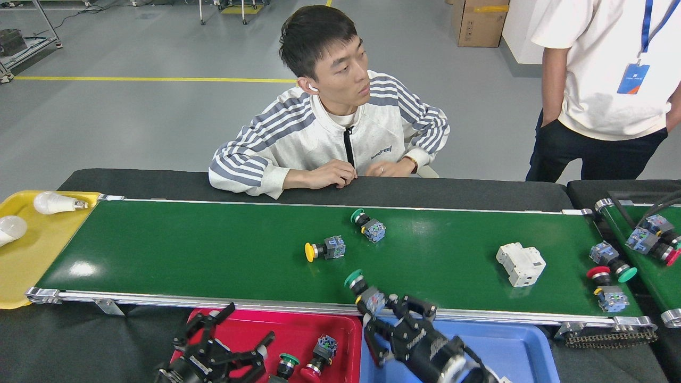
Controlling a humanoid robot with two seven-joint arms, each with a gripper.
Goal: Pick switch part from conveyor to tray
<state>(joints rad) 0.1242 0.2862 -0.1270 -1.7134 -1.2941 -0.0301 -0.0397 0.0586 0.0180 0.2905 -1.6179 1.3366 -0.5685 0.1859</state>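
The conveyor (213,255) runs across the middle of the head view. My right gripper (389,309) is at its near rail, over the edge of the blue tray (511,346), shut on a green-capped switch part (364,293). My left gripper (242,332) hangs open over the red tray (308,325), with nothing between its fingers. In that tray lie a green-capped part (287,364) and a red-capped part (320,355). On the belt rest a yellow-capped part (324,249) and a green-capped part (367,225).
A white breaker block (520,263) lies on the belt's right half, with two more switch parts (609,276) at its right end. A yellow tray (32,266) with bulbs sits at the left. A seated person's hands (340,173) rest behind the belt. Another person stands at the back right.
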